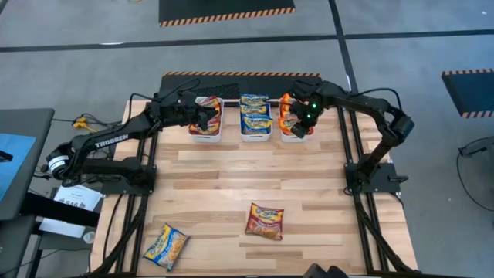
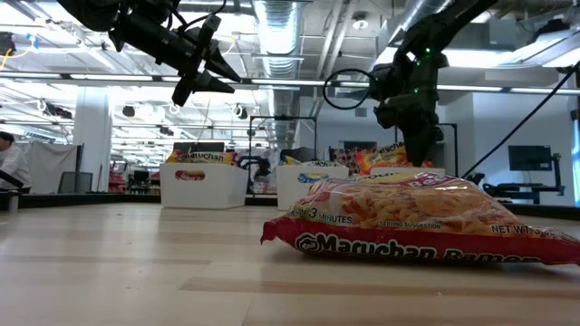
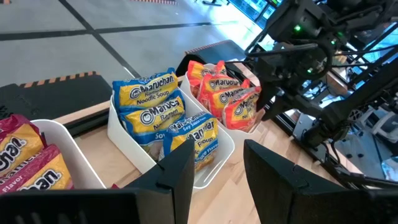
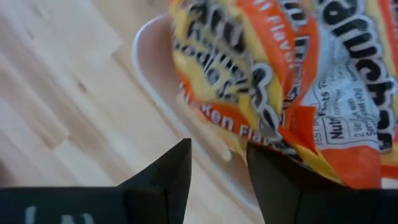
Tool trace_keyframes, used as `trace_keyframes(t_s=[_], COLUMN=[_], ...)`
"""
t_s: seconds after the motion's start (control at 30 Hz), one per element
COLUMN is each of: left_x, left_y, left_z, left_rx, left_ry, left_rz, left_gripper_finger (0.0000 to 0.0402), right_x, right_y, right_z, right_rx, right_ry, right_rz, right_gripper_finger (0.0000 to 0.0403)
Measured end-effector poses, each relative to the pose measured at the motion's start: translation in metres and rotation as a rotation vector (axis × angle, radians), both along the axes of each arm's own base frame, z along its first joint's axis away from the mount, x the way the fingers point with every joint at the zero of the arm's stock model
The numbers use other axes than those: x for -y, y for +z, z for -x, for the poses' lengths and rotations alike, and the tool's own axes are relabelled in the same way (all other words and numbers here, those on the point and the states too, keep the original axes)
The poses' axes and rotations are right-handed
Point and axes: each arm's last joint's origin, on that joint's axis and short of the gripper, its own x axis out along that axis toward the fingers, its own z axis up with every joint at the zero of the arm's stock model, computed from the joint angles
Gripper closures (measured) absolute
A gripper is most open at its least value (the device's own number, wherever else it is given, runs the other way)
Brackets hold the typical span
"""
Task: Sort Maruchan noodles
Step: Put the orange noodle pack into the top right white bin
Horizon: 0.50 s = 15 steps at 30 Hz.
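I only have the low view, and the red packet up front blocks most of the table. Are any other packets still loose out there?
Observer: Yes. In the high view a blue packet lies near the table's front left corner, apart from the red packet.
Operator: Which bin holds which colour?
Observer: Red packets sit in the left bin, blue ones in the middle bin, orange ones in the right bin.
Operator: Is either gripper carrying anything?
Observer: No. The left gripper hangs open and empty over the red bin; the right gripper is open at the orange bin's rim.
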Motion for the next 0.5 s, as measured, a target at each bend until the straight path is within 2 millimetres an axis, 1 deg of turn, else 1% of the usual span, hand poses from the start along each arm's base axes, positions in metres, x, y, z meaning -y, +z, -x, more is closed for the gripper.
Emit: trace_keyframes(t_s=[0.23,0.37,0.5], left_x=[0.0,0.0,0.0], left_y=[0.0,0.0,0.0], left_z=[0.0,0.0,0.0], left_rx=[-0.006,-0.008,-0.008], left_ry=[-0.001,0.006,0.008], left_rz=[-0.011,-0.014,-0.014], left_gripper_finger=[0.0278,0.0278,0.0278], right_x=[0.006,0.003,-0.001], right_y=[-0.005,-0.005,-0.004], right_z=[0.004,0.009,0.012], right_rx=[0.008,-0.005,-0.033], right_ry=[-0.077,-0.117,-0.114], right_rz=[0.002,-0.076,-0.13], right_gripper_finger=[0.0222,0.0222,0.0222])
